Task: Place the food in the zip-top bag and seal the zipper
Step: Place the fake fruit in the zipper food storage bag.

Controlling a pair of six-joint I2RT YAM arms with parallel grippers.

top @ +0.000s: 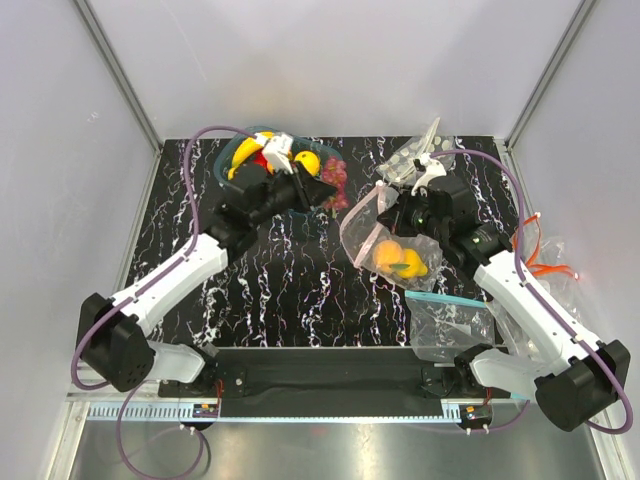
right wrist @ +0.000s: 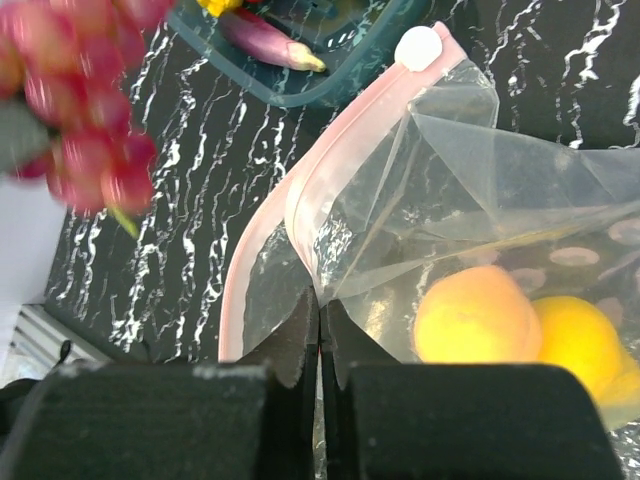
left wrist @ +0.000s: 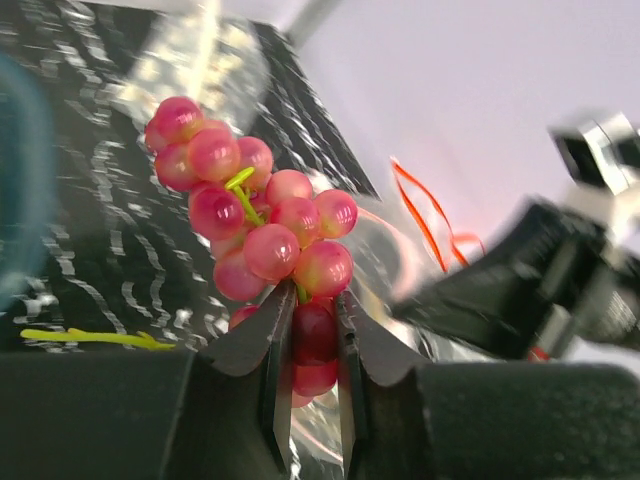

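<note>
My left gripper point(left wrist: 308, 310) is shut on the stem end of the dark red grape cluster point(left wrist: 255, 225) and holds it above the table, left of the bag's mouth point(top: 335, 185). The grapes also show blurred at the upper left of the right wrist view point(right wrist: 85, 110). My right gripper point(right wrist: 320, 305) is shut on the upper lip of the zip-top bag point(right wrist: 480, 180), holding the pink-red zipper point(right wrist: 300, 205) open. Orange and yellow fruits point(right wrist: 520, 325) lie inside the bag point(top: 400, 258). A yellow banana and lemon point(top: 305, 160) lie in the teal bin.
A teal bin point(top: 232, 152) with fruit stands at the back left. A second clear bag with a teal-blue strip point(top: 450, 320) lies at the near right. Another dotted bag point(top: 415, 152) lies at the back right. Orange string point(top: 545, 262) lies off the table's right edge.
</note>
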